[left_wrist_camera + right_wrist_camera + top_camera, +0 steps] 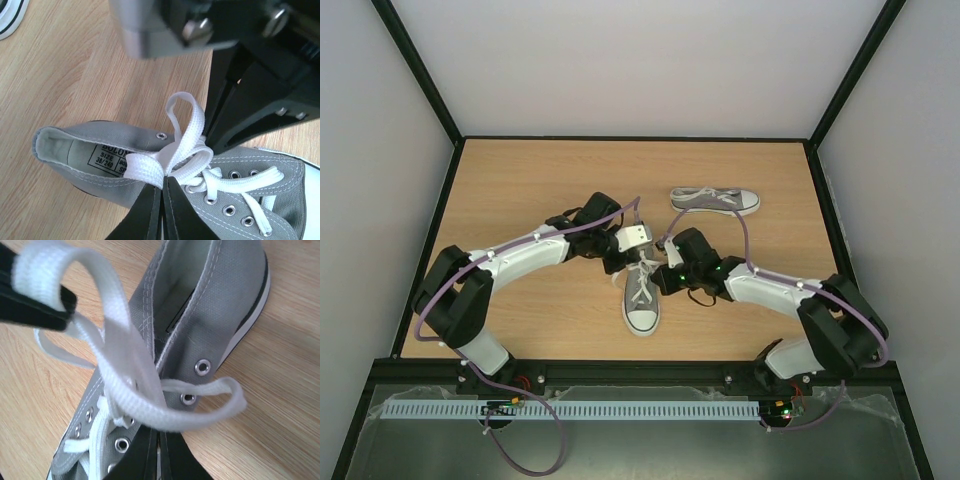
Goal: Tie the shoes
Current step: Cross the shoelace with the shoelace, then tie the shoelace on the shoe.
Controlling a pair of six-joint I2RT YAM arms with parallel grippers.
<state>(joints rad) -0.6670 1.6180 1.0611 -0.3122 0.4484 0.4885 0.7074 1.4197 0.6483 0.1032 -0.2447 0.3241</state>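
One of the shoes (641, 298) stands on the table with its white toe cap toward the arm bases, grey canvas (272, 197) (220, 295) and white laces (186, 131) half-tied. My left gripper (164, 179) (626, 262) is shut on a folded loop of lace above the tongue. My right gripper (159, 432) (658, 274) is shut on another lace loop (200, 412) from the opposite side. Its dark fingers (230, 110) show beside the knot, and the left fingers (40, 315) show pinching their loop. The other shoe (715, 200) lies further back.
The second shoe's white sole (10, 20) shows at the top left of the left wrist view. The wooden table (520, 180) is bounded by a black frame (630, 138) and pale walls. Both arms bend inward over the table's middle.
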